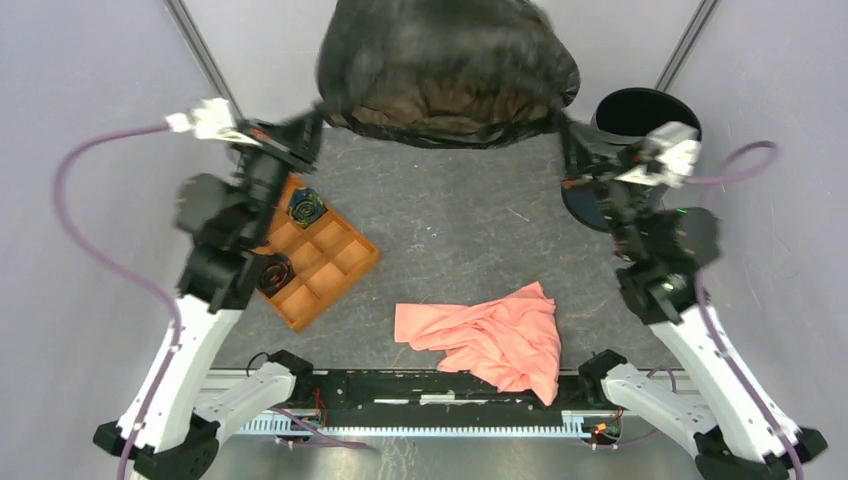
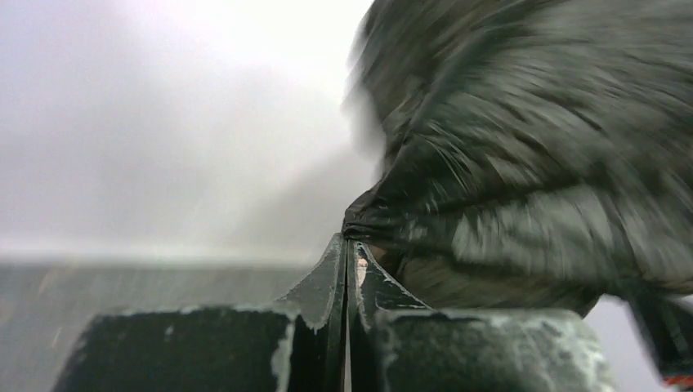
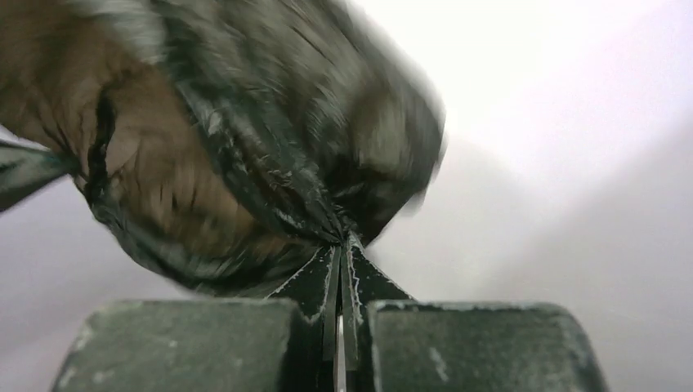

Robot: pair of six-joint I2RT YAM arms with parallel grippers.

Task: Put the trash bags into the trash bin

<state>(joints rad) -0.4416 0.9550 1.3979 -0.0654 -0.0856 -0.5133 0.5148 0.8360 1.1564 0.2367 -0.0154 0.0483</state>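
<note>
**Q:** Where is the bag?

**A:** The trash bag [image 1: 445, 70] hangs billowed between my two hands, off the table. Its film is blurred in all three views, so I judge it to be in motion.

**Q:** Grip?

**A:** My left gripper [image 2: 347, 269] is pressed together on a small pinch of the bag's edge, with nothing but film between the fingers. My right gripper [image 3: 339, 269] pinches the opposite edge the same way. Neither hand holds anything else.

**Q:** And the target?

**A:** The trash bin [image 1: 640, 110] stands just behind my right hand, partly hidden by that wrist. It is well apart from my left hand.

**Q:** Failure modes?

**A:**
1. The film is glossy and each pinch is narrow, so a swing or tug could pull an edge free.
2. The bag is spread wider than the bin's mouth, so it may drape over the rim unless I gather it first.
3. My right wrist sits close to the bin, so a careless sweep could tip it.

The pink cloth [image 1: 495, 335] and the orange tray [image 1: 320, 260] lie nearer my bases than my hands, so I judge them a low risk.
</note>
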